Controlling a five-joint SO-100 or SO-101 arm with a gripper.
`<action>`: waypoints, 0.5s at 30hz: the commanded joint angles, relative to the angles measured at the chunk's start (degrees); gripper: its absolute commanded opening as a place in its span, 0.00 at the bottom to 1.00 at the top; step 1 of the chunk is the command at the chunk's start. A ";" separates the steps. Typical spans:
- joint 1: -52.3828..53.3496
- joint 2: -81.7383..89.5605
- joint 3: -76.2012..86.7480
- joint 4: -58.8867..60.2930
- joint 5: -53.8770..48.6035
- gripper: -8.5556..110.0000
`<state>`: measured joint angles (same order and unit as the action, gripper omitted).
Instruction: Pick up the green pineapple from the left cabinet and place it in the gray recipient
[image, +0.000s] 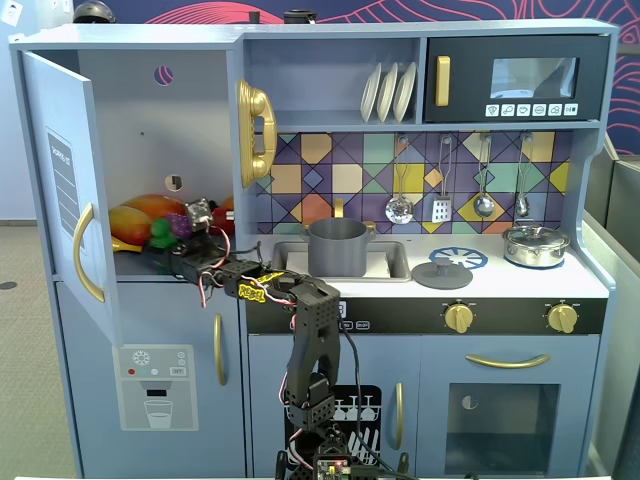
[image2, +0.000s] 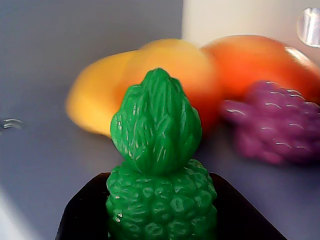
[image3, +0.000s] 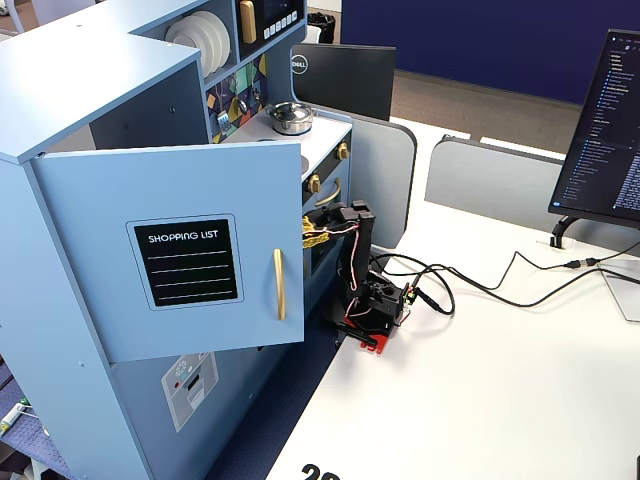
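The green pineapple (image2: 161, 200) fills the lower middle of the wrist view, crown pointing up, its bumpy body pressed between my black fingers (image2: 87, 215). My gripper (image2: 160, 182) is shut on it. In a fixed view the pineapple (image: 160, 232) sits low on the shelf of the left cabinet (image: 170, 130), whose door (image: 62, 190) stands open, and my gripper (image: 168, 244) reaches in from the right. The gray recipient (image: 337, 247) stands in the sink to the right. In the other fixed view the open door (image3: 190, 260) hides the gripper and the pineapple.
A purple grape bunch (image2: 272, 122) and orange-yellow fruits (image2: 165, 75) lie just behind the pineapple. A gold phone (image: 254, 130) hangs on the cabinet's right wall. A steel lidded pot (image: 536, 245) and a loose gray lid (image: 441, 274) sit on the counter.
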<state>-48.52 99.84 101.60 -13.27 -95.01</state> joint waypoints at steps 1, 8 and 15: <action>-5.19 16.00 2.64 3.96 1.32 0.07; -6.86 42.01 18.72 7.29 -1.49 0.07; 4.83 56.78 24.08 10.28 -5.71 0.07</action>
<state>-50.45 148.89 125.60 -3.87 -98.96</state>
